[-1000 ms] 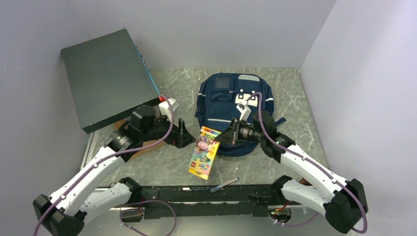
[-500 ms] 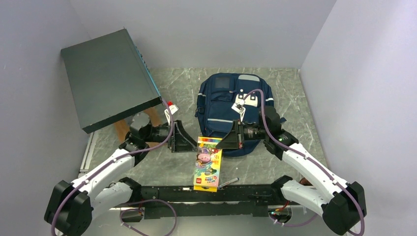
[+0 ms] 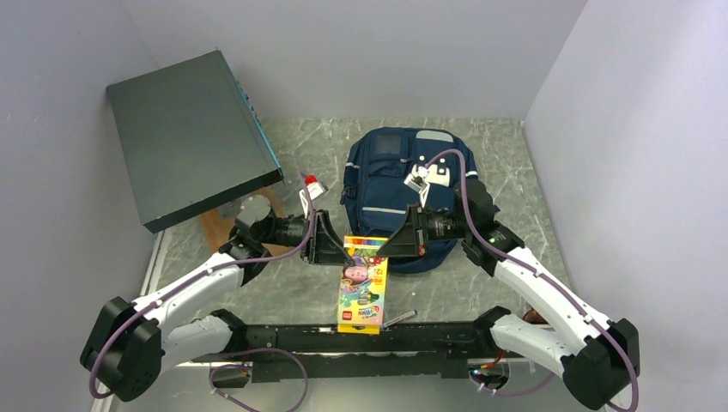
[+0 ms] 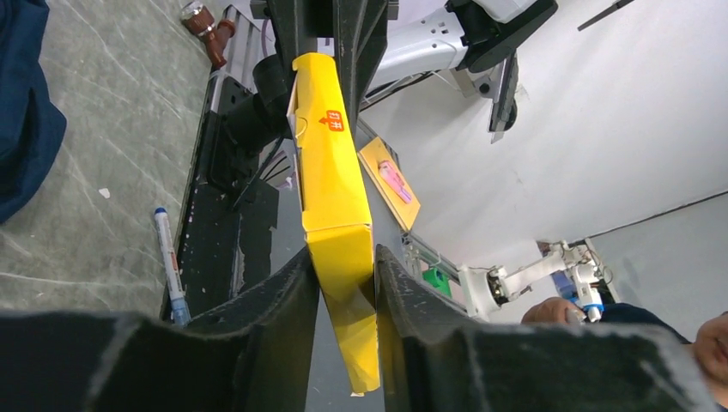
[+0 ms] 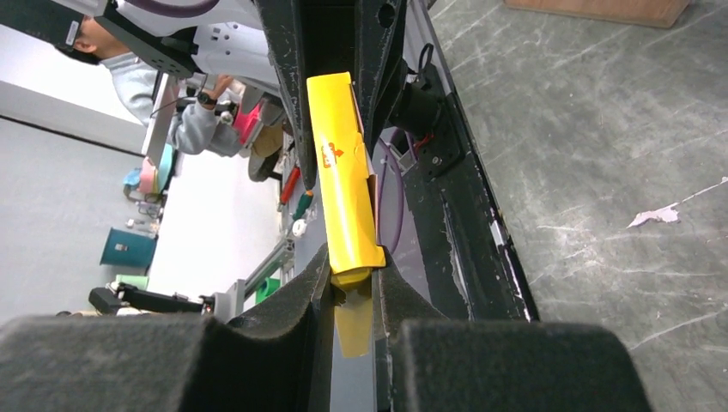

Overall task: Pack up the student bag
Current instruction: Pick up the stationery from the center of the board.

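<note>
Just beyond both jaws and their crayon box (image 3: 362, 287), student bag (image 3: 386, 176).

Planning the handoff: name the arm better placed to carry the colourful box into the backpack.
Right, probably: both hold the box, but the right gripper is beside the backpack, the left gripper across the box from it.

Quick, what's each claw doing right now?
Left claw: closed on the crayon box.
Right claw: closed on the same crayon box.
</note>
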You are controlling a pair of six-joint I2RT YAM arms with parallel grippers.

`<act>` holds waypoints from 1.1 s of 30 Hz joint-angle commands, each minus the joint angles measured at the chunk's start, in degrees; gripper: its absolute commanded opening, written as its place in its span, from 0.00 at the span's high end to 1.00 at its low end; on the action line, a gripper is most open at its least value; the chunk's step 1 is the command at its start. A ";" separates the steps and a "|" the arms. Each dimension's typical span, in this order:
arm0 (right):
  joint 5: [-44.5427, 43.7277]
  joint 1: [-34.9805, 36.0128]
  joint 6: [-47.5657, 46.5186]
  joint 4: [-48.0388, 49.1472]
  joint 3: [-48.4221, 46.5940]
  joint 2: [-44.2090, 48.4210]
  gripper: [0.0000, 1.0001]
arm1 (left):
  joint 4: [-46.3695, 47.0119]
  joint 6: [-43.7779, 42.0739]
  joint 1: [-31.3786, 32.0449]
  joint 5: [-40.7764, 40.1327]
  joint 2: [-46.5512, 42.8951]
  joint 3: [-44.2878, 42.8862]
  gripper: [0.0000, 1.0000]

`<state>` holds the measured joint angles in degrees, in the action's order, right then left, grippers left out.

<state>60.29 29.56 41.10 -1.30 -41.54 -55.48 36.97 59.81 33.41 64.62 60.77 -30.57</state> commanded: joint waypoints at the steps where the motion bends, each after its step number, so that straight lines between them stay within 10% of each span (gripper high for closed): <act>1: -4.68 -0.29 -2.71 -4.37 -4.96 1.38 0.82 | -8.23 -7.80 0.43 0.12 -1.70 -6.54 0.70; 5: -9.07 -0.22 -4.02 -8.37 -6.10 2.63 0.57 | -10.17 -8.56 -0.02 -0.81 -1.29 -9.11 0.77; 10: -20.25 -0.49 -3.19 -13.55 -6.11 5.35 0.02 | -9.83 -6.80 -2.16 -4.43 -1.64 -11.32 0.79; 20: -27.54 1.57 29.12 38.36 22.14 15.78 0.00 | -3.85 3.16 -7.81 -24.84 -4.76 -11.61 0.76; 33: -60.80 18.84 26.51 58.58 27.04 12.14 0.07 | 12.32 13.91 -7.83 -38.23 -0.83 -9.64 0.78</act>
<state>11.05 47.24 67.75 44.18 -13.85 -41.47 40.34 69.82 25.67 32.42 60.62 -39.94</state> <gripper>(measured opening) 0.946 0.261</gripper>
